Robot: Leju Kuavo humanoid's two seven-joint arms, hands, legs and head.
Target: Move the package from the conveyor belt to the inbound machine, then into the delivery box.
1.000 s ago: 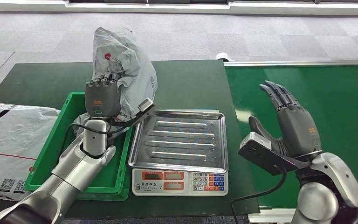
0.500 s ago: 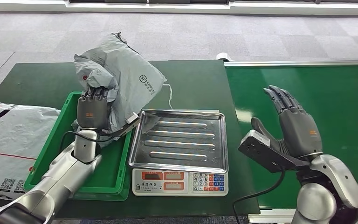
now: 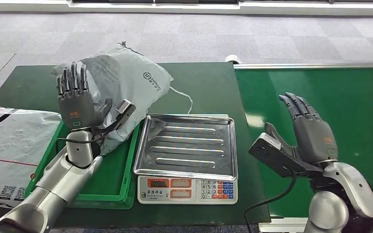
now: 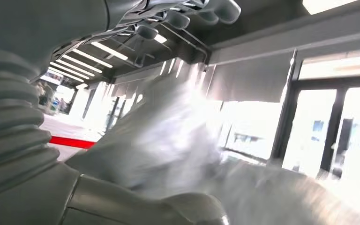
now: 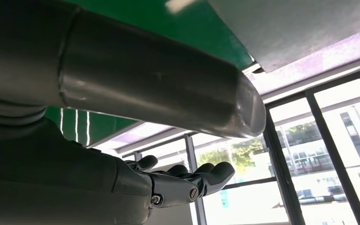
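The grey plastic package [image 3: 128, 82] lies tilted across the far rim of the green delivery box [image 3: 111, 187], its lower end inside the box and its upper end on the dark green table. My left hand [image 3: 75, 102] stands in front of it with fingers spread upward and holds nothing. In the left wrist view the package [image 4: 168, 140] is a blurred grey mass beyond the fingers [image 4: 187, 14]. The inbound machine, a scale with a bare steel tray [image 3: 189, 145], sits to the right of the box. My right hand [image 3: 311, 131] is open above the conveyor belt [image 3: 349, 92], fingers extended [image 5: 201, 176].
A large white mailer [image 3: 9, 145] lies left of the box. The scale's keypad [image 3: 187, 188] faces the table's front edge. A thin cord [image 3: 184, 99] trails from the package across the table.
My left hand has let go of the package and opened, fingers now spread upward. The package has dropped lower and leftward onto the box's far rim. The right hand has barely moved.
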